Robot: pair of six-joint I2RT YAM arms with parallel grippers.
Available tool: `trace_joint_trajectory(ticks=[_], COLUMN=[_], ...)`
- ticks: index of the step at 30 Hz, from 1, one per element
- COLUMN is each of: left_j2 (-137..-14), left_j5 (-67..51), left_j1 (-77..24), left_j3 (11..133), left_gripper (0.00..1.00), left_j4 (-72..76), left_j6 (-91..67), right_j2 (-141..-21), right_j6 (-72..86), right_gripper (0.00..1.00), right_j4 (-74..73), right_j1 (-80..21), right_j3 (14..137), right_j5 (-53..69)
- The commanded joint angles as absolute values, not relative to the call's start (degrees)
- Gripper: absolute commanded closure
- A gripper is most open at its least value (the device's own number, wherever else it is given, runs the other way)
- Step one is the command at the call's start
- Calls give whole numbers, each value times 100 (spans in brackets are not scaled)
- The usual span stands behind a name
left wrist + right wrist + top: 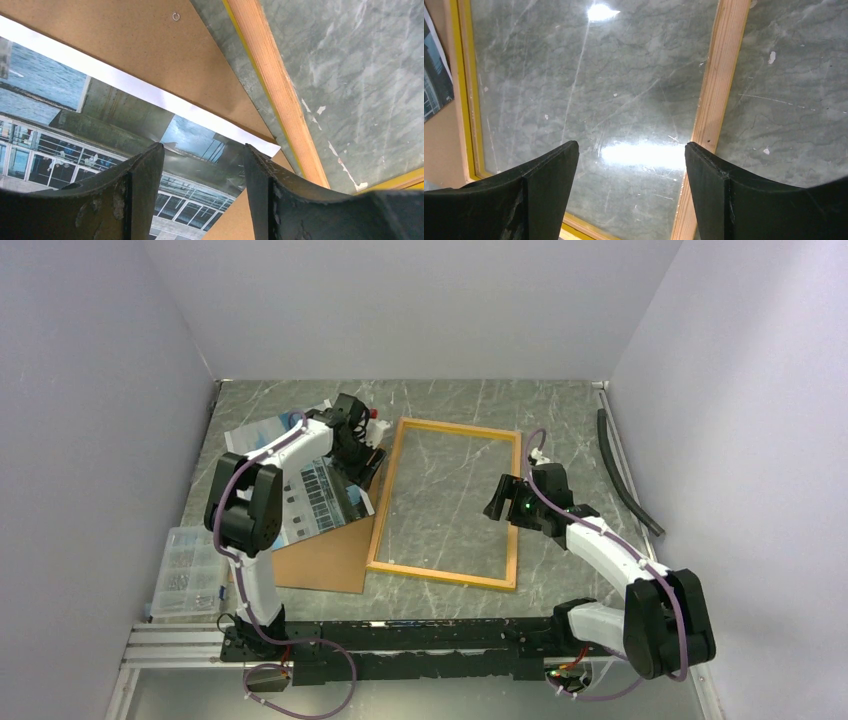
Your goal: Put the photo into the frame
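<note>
Jaws, left: parted and pointing down over the corner of the photo (45, 125) nearest the frame (272, 85); nothing visibly clamped.
Jaws, right: spread wide and empty, hovering above the frame's right rail and the pane beside it.
Photo: lies left of the frame on a brown backing board (320, 562), with one corner just beside the frame's left rail.
Frame: flat on the surface (560, 408), pane in place, nothing inside it.
Risk: pinched at one corner, the thin print could crease or slip. Dragging it could push the board against the frame, or catch the paper's edge on the rail.
Hidden: from above, the left arm covers the photo's middle. Both wrist views show the fingertips, the right ones clear of the print, but whether the left ones are in contact with it cannot be told.
</note>
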State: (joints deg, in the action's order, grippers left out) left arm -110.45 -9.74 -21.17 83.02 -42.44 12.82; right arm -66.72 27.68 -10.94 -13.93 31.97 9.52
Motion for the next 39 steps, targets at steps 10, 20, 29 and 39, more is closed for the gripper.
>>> trace_joint_trajectory(ticks=[10,20,29,39], left_j2=[-10215,-10625,-10915,-11171], left_j5=[-1320,-885,-333,-176], left_j1=[-454,2027,2527,2394], left_j3=[9072,8706,8140,7739], left_gripper=[19,16,19,22], left_j4=[-5213,-5124,-4318,-3850], left_j6=[1858,2923,3028,2851], right_j2=[-7534,-10518,-11860,-12330], right_j6=[3427,3359,3359,3409], right_gripper=[19,20,20,21], right_j4=[-519,-549,-1009,-1710], right_j1=[-2993,-4747,-5086,-5089], right_j3=[4618,7628,8825,9234], right_j5=[556,422,393,226])
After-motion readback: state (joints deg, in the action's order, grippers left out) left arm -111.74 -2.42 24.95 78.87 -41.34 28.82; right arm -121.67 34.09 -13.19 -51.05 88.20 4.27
